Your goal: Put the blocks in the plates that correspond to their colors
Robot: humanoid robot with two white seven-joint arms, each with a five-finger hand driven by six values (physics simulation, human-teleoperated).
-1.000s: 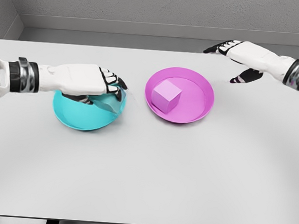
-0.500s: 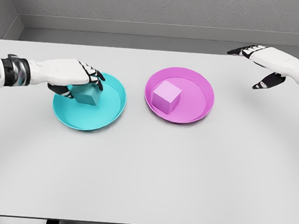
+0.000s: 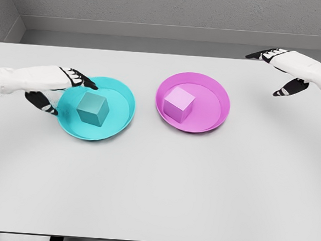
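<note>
Two plates on the white table (image 3: 156, 186), side by side in its far half, with a narrow bare strip between their rims. Teal cube (image 3: 92, 108) sat inside the teal plate (image 3: 121, 95), slightly left of the plate's middle, touched by nothing. Pink cube (image 3: 179, 102) sat inside the pink plate (image 3: 212, 96), left of centre, also free. Left hand (image 3: 53, 85) hovered at the teal plate's left rim, fingers spread and loose, holding nothing: fingertips (image 3: 88, 85) reached over the rim's upper left, thumb hung lower outside the rim, both apart from the cube. Right hand (image 3: 283, 65) hung near the table's far right corner, well apart from the pink plate, fingers stretched out and parted, thumb pointing down, empty. Wide open tabletop across the whole near half, up to the front edge. More bare surface right of the pink plate and along the far edge behind both plates. Grey wall (image 3: 157, 7) beyond the far edge.
</note>
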